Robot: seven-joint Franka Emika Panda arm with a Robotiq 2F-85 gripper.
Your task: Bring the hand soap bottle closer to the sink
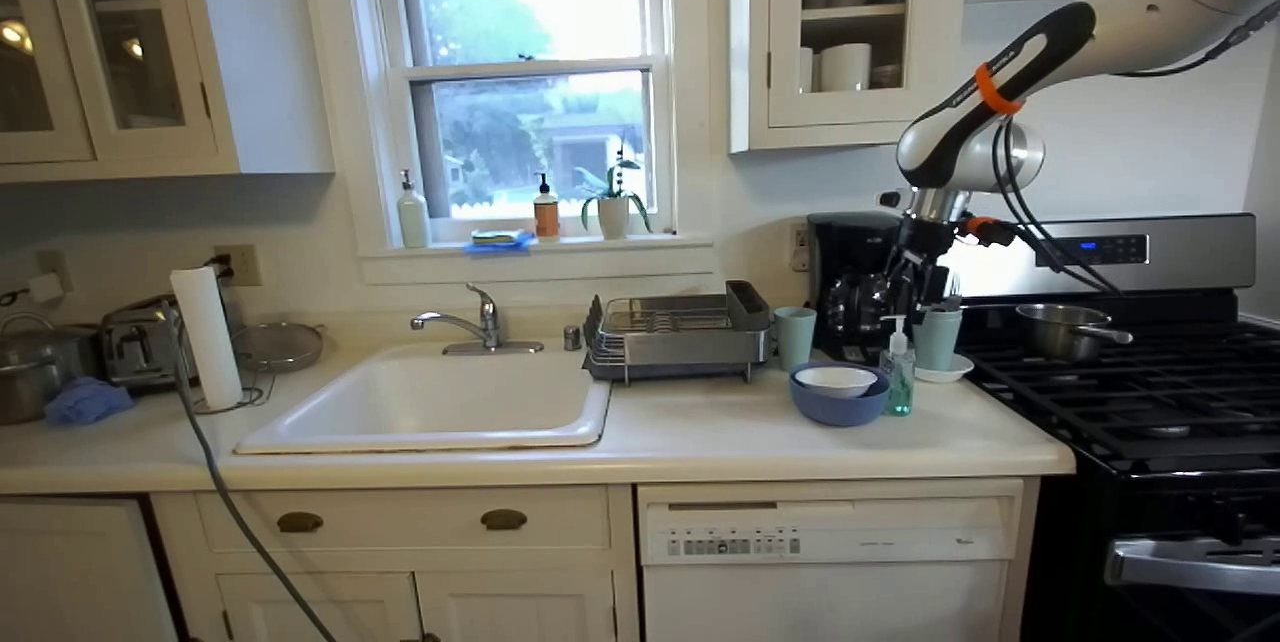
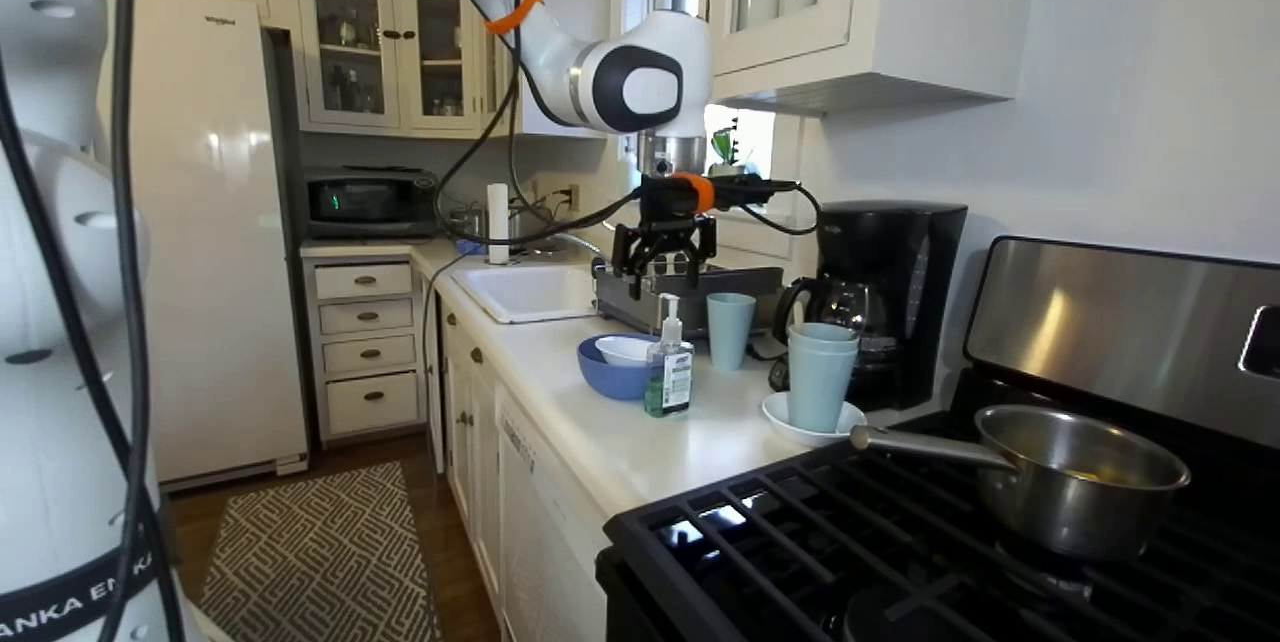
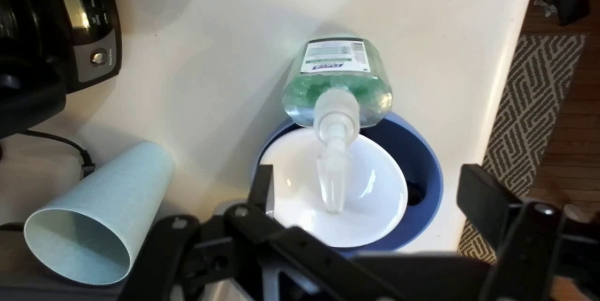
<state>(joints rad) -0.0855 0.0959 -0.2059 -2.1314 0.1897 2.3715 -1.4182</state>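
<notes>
The hand soap bottle [image 1: 898, 384] stands upright on the counter, right beside the blue bowl. It shows in an exterior view [image 2: 669, 377] with a white label and clear pump, and in the wrist view [image 3: 335, 80] its pump nozzle points over the bowls. My gripper [image 2: 663, 282] is above the bottle, pointing down, apart from it and empty. In the wrist view the gripper [image 3: 365, 179] has its fingers wide apart, with the bowls and nozzle below between them. The white sink [image 1: 480, 392] lies beyond the dish rack; part of it also shows in an exterior view [image 2: 530, 287].
A blue bowl [image 1: 838, 409] holds a white bowl [image 3: 370, 216]. A light-blue cup [image 2: 730, 332], stacked cups [image 2: 820, 382] on a saucer, and a black coffee maker [image 2: 890, 232] stand near. The dish rack [image 1: 690, 352] is between bowls and sink. A pan [image 2: 1080, 492] sits on the stove.
</notes>
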